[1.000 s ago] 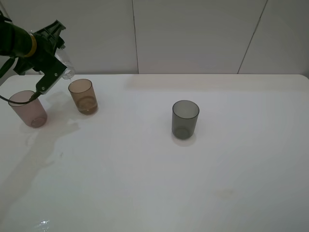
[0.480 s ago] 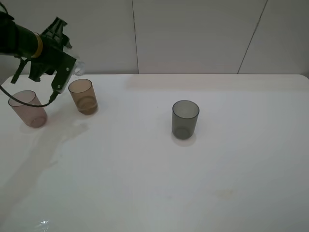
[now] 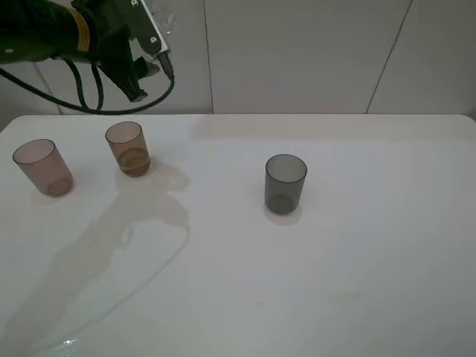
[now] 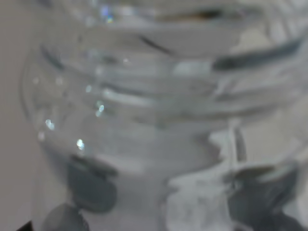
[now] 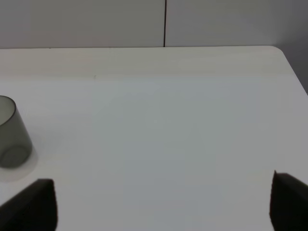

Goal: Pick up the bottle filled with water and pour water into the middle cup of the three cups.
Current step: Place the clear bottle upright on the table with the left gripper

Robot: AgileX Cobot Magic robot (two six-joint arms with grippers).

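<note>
Clear plastic bottle (image 3: 162, 18) sat clamped tight in the left gripper (image 3: 149, 33), way up over the table's (image 3: 312, 282) far-left corner, above the amber middle cup (image 3: 128, 148). Right gripper's fingers (image 5: 33, 204) were spread wide, holding nothing.

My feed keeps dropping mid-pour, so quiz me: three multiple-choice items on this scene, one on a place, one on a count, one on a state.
1. Where is the left gripper?
A. raised above the table's far left side
B. resting on the table beside the grey cup
C. inside the pink cup

2. How many cups stand on the table?
A. two
B. three
C. four

3. What is the left gripper's state?
A. open and empty
B. shut on the bottle
C. shut on a cup

Answers:
1 A, it hangs high against the wall, beyond the amber middle cup.
2 B, pink, amber and grey.
3 B, the clear bottle fills the left wrist view.
</note>
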